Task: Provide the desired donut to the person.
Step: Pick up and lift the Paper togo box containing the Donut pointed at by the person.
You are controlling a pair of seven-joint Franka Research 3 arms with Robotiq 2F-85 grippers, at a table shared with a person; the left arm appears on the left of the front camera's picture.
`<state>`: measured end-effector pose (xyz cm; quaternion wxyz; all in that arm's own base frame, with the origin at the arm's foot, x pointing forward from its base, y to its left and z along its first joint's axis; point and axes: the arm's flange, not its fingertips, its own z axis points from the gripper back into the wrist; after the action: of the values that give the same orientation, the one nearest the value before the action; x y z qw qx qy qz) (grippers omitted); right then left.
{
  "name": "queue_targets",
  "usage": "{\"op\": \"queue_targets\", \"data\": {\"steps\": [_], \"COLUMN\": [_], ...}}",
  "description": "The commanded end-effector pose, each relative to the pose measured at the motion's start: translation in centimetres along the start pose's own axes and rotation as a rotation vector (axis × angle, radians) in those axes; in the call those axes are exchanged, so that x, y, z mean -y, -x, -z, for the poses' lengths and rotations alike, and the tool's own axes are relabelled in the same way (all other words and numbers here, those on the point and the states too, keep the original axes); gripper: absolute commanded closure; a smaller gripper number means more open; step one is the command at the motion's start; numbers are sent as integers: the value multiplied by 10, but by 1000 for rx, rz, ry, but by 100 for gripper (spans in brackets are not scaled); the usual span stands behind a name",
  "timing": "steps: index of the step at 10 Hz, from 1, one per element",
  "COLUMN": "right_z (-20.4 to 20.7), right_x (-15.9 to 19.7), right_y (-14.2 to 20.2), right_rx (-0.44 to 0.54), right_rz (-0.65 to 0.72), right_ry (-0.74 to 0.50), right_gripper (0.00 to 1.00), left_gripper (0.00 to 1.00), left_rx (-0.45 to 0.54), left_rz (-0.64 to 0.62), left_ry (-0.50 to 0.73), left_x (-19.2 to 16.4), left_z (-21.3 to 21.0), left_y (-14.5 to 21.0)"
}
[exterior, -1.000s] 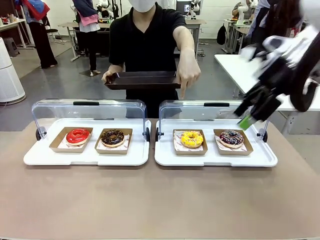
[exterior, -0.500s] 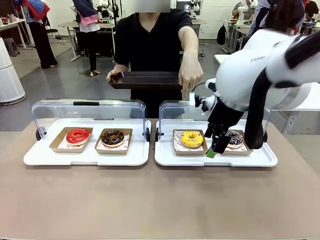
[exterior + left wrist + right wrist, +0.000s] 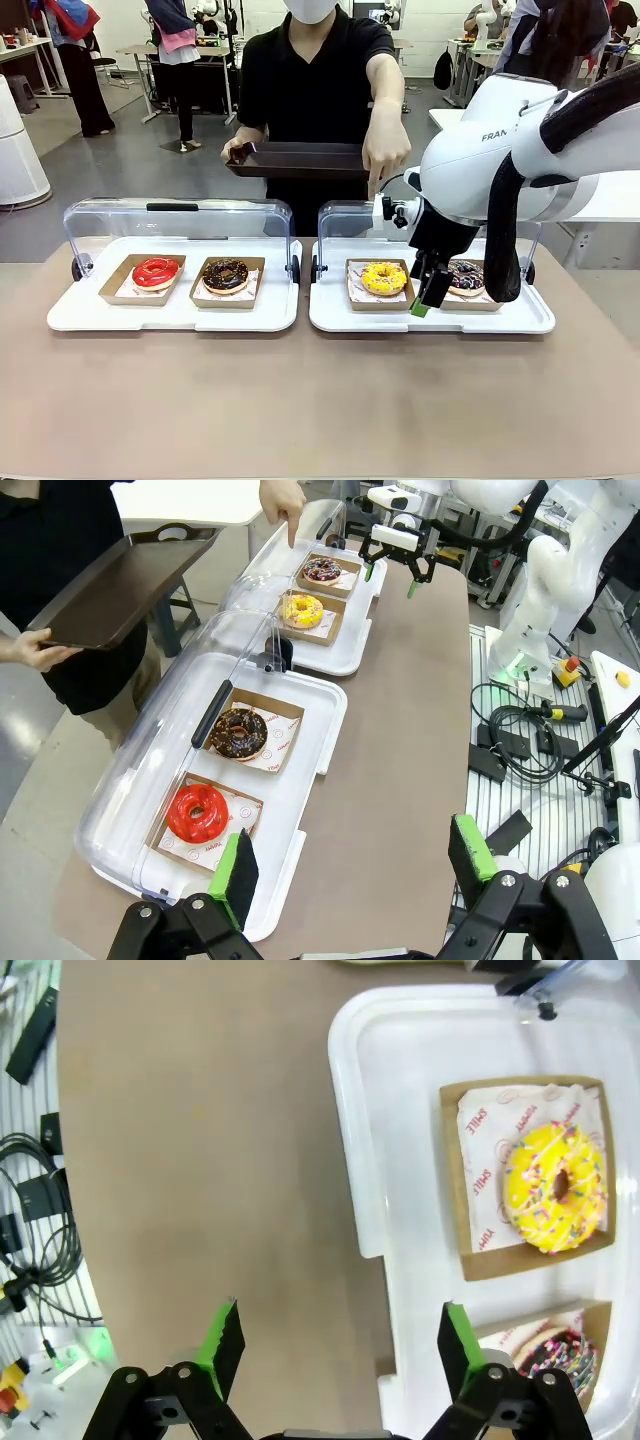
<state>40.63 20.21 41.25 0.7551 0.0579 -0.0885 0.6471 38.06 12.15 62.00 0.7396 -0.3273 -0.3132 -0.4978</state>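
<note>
- Front view has the person (image 3: 310, 70) in a black T-shirt standing across the table (image 3: 320, 400). One hand (image 3: 382, 150) is stretched out, its index finger pointing down just behind the clear lid (image 3: 350, 220) of the right white tray (image 3: 430, 318).
- That finger lines up with the yellow donut (image 3: 384, 277). It lies in a brown paper box on the right white tray, in the spot nearer the table's middle.
- The person's other hand (image 3: 238, 152) holds a dark serving tray (image 3: 300, 158) level at about waist height.
- The right gripper (image 3: 428, 297) hangs fingers-down over the right white tray, between the yellow donut and the sprinkled chocolate donut (image 3: 466, 275) beside it. Whether it touches either box cannot be told from this side.
- In the right wrist view its fingers are spread wide with nothing between them. One green pad (image 3: 222, 1335) is over bare table and the other is over the tray close to the sprinkled chocolate donut. The yellow donut lies ahead and off to one side.
- The left gripper (image 3: 352, 858), seen in the left wrist view, hovers above the table's end with fingers spread wide and gripping nothing.
- Below it sits the left white tray (image 3: 295, 810), its lid tipped back. It carries a red glazed donut (image 3: 197, 813) and a chocolate donut (image 3: 240, 732), each in its own box.
</note>
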Motion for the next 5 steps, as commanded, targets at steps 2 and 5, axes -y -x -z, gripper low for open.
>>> {"op": "queue_targets", "data": {"steps": [2, 5], "right_z": [4, 4], "right_x": [-4, -4], "right_y": [-6, -6], "right_rx": [-2, -2], "right_rz": [-20, -20], "right_ry": [15, 15], "right_gripper": [0, 0], "left_gripper": [0, 0], "left_rx": [2, 2], "left_rz": [5, 5], "left_ry": [9, 9], "left_x": [1, 1], "left_z": [-3, -3], "left_y": [-1, -1]}}
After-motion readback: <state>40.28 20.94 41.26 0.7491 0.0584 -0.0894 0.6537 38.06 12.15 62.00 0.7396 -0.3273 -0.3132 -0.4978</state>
